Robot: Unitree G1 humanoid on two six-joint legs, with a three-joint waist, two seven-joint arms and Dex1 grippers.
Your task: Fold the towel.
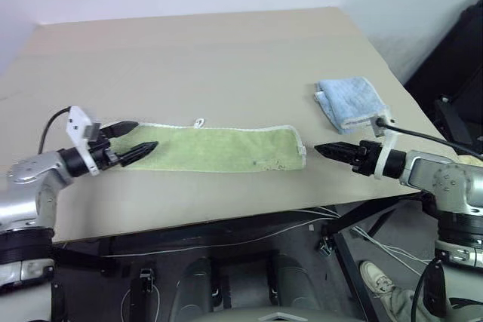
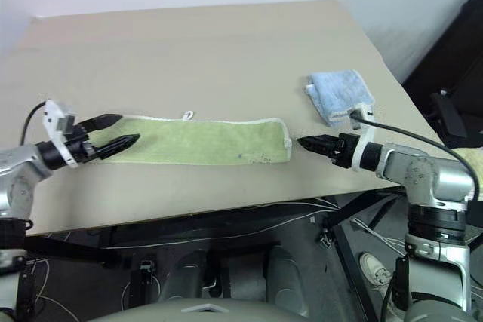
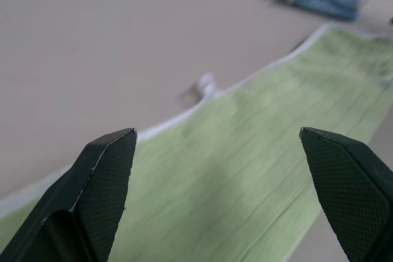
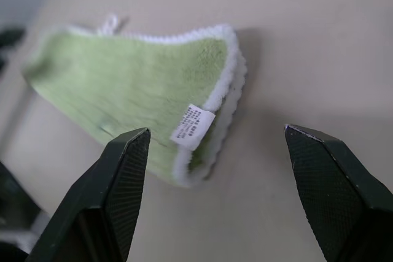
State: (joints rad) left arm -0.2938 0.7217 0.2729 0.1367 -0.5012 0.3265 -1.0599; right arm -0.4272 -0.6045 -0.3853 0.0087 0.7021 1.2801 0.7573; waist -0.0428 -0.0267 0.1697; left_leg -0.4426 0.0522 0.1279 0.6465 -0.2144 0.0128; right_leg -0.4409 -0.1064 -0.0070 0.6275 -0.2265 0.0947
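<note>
The towel [image 1: 215,148] is lime green with white trim and lies as a long, narrow folded strip near the front edge of the table [image 1: 211,50]. A small white loop [image 1: 199,122] sticks out from its far edge. A white label [image 4: 191,126] shows at its right end. My left gripper [image 1: 146,134] is open at the strip's left end, its fingers spread just over the cloth and holding nothing. My right gripper [image 1: 321,148] is open and empty, a little to the right of the towel's right end, pointing at it.
A folded light blue towel [image 1: 349,102] lies at the table's right side, behind my right gripper. The table's front edge runs just below the green strip, with cables [image 1: 249,239] hanging under it. Dark equipment [image 1: 460,73] stands off the right edge.
</note>
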